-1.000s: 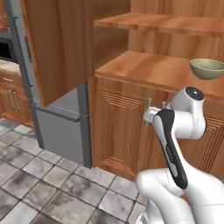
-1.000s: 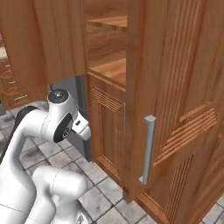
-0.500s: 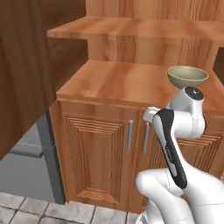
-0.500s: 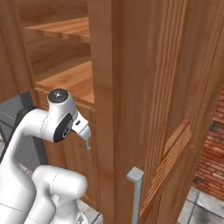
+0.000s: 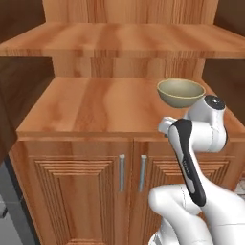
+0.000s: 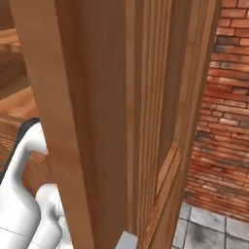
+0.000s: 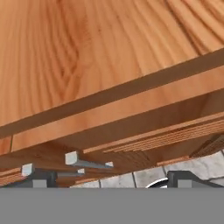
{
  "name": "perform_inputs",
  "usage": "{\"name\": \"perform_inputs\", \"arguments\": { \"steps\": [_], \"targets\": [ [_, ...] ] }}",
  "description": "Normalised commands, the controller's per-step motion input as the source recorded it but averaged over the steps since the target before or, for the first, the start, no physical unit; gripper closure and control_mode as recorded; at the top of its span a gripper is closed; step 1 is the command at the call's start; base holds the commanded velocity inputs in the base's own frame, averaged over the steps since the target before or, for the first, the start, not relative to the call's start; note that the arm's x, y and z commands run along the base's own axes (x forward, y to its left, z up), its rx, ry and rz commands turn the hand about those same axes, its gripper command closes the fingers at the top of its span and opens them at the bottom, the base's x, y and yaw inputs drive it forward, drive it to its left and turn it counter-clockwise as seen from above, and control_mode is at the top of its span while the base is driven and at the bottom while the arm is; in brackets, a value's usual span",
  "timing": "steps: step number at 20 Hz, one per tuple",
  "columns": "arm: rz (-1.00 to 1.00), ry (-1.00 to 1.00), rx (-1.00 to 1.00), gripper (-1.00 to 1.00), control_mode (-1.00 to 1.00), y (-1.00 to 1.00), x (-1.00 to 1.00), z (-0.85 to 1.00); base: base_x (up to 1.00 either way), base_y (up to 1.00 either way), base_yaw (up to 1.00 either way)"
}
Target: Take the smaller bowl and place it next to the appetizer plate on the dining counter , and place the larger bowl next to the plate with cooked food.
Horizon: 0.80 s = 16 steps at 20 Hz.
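One larger bowl [image 5: 181,92] upright, mouth up

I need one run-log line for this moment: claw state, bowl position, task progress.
claw: open, empty | larger bowl: on wooden cabinet top, untouched | progress: no bowl picked yet

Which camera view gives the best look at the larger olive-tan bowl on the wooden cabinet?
The left base view shows it best: the larger bowl stands upright on the cabinet top, its rim and inside fully visible, just behind the arm. The right base view faces a wooden panel and brick wall; the hand view faces the cabinet's wood. Neither gives the bowl.
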Motion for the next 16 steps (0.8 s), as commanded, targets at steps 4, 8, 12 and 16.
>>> {"name": "perform_inputs", "arguments": {
  "steps": [4, 8, 12, 16],
  "targets": [
    [0.00, 0.00, 0.00, -1.00, 1.00, 0.00, 0.00, 0.00, 0.70, 0.05, -0.29],
    [0.00, 0.00, 0.00, -1.00, 1.00, 0.00, 0.00, 0.00, 0.47, 0.08, -0.34],
    [0.00, 0.00, 0.00, -1.00, 1.00, 0.00, 0.00, 0.00, 0.44, 0.04, -0.40],
    [0.00, 0.00, 0.00, -1.00, 1.00, 0.00, 0.00, 0.00, 0.33, 0.06, -0.40]
  ]
}}
